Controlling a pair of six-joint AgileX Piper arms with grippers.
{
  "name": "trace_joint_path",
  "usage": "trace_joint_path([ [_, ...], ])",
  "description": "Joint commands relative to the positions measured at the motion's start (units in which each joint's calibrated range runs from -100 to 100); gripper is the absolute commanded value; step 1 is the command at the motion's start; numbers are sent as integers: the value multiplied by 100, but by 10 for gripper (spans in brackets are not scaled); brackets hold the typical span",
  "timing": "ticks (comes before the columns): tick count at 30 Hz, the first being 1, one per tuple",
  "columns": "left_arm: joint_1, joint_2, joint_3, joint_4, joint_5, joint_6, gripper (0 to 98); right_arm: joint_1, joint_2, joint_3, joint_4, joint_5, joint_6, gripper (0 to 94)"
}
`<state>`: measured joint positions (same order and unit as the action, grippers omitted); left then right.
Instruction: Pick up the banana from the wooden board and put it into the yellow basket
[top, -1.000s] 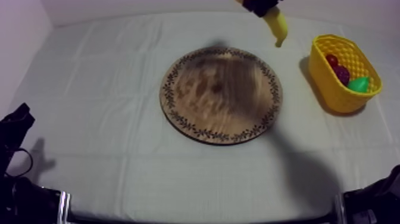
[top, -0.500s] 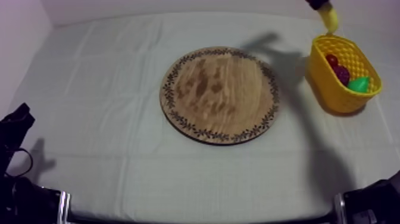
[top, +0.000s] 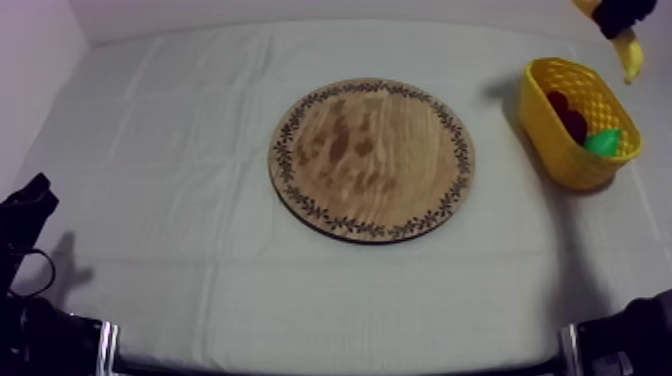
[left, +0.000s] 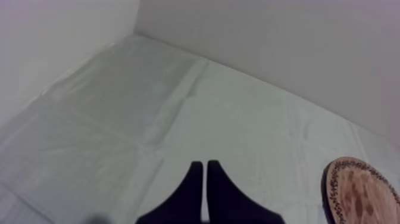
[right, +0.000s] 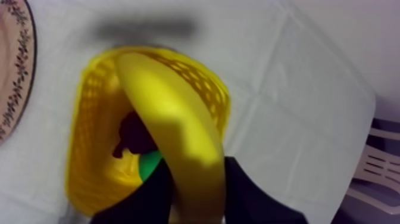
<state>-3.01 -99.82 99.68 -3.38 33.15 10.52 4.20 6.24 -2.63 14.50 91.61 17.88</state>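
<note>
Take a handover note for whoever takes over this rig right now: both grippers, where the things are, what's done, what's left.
Left gripper: shut on nothing, idle.
Right gripper: shut on the banana, holding it in the air at the yellow basket.
Done: the banana is off the wooden board and at the basket.
Left: lower it, open the fingers and drop it into the basket.

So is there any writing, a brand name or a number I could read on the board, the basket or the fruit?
No text can be read anywhere.
The wooden board has only a decorative pattern round its rim, no letters.
The yellow basket, the banana and the cloth carry no writing.
</note>
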Motion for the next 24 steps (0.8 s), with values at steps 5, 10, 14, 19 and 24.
trace_joint_path([
  [5, 1, 0, -1, 4, -1, 1, 1, 197, -232, 541, 48, -171, 60, 148],
  [10, 1, 0, -1, 4, -1, 1, 1, 204, -176, 966, 65, -397, -36, 148],
  [14, 1, 0, -1, 4, -1, 1, 1, 201, 69, 1239, 77, -621, -159, 150],
  [19, 1, 0, -1, 4, -1, 1, 1, 194, 519, 1402, 71, -908, -321, 158],
  [24, 1, 0, -1, 4, -1, 1, 1, 173, 1048, 1337, 21, -1110, -444, 167],
])
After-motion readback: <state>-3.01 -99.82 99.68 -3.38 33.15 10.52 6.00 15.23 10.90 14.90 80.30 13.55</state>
